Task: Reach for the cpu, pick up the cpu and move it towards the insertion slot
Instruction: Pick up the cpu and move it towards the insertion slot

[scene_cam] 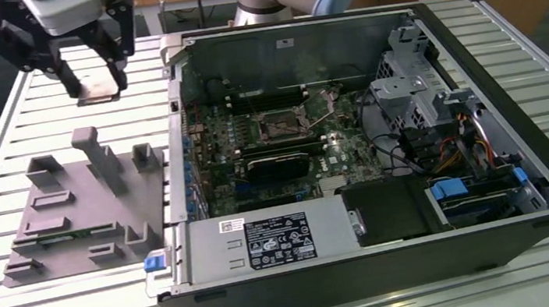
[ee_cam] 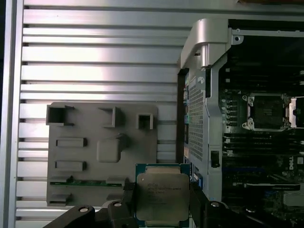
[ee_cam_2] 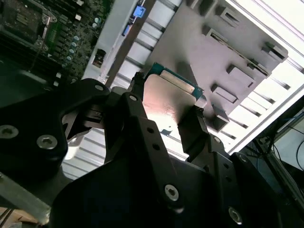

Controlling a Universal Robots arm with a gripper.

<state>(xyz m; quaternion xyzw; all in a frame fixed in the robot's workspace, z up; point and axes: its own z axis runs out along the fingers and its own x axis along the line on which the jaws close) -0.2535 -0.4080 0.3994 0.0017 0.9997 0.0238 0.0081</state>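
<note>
at the exterior view's upper left, the gripper [scene_cam: 97, 87] holds the cpu [ee_cam: 162, 197] clamped between its jaws, above the table [scene_cam: 59, 109], left of the insertion slot [scene_cam: 282, 124].

Hand raised, closed on the cpu.
I see my hand [scene_cam: 94, 88] up in the air at the exterior view's left, fingers [ee_cam: 198, 209] pointing down and clamped on opposite edges of the cpu [ee_cam: 162, 197], held flat between them.
</note>
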